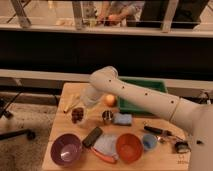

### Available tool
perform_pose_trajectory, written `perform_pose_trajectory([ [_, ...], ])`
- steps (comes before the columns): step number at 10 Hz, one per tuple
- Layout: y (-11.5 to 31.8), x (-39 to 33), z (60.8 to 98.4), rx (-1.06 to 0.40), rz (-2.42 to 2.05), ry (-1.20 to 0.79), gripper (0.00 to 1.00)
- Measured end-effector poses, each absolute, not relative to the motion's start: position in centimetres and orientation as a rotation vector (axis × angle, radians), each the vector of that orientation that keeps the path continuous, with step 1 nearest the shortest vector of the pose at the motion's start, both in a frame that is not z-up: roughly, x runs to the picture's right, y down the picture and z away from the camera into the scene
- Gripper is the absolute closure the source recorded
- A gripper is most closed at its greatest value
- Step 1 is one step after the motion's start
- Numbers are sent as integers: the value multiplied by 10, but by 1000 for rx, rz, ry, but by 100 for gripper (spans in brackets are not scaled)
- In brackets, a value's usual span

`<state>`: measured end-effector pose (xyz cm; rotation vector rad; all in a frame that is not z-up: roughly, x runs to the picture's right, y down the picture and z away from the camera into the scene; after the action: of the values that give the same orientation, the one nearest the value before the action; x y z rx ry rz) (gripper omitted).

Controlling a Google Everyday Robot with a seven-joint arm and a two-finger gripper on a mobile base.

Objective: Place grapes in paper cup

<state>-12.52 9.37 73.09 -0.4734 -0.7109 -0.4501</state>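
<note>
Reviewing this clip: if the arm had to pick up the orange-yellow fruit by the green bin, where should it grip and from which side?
Probably from above, fingers across the middle of the orange fruit: it is round, and the green bin crowds one side. The gripper hangs above the grapes, near the table's left edge.

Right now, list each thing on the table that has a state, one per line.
gripper: raised over the table's left side, right above the grapes.
grapes: sitting at the paper cup, under the gripper.
paper cup: upright, mostly hidden by the grapes.
metal cup: upright, mouth open.
purple bowl: upright, empty.
orange bowl: upright, empty.
blue cup: upright.
green tray: flat, partly behind the arm.
</note>
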Motion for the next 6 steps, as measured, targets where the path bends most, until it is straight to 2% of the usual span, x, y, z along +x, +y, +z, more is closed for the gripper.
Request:
perform_pose_trajectory([
  [6, 86, -117, 697, -460, -446, -739, 32],
])
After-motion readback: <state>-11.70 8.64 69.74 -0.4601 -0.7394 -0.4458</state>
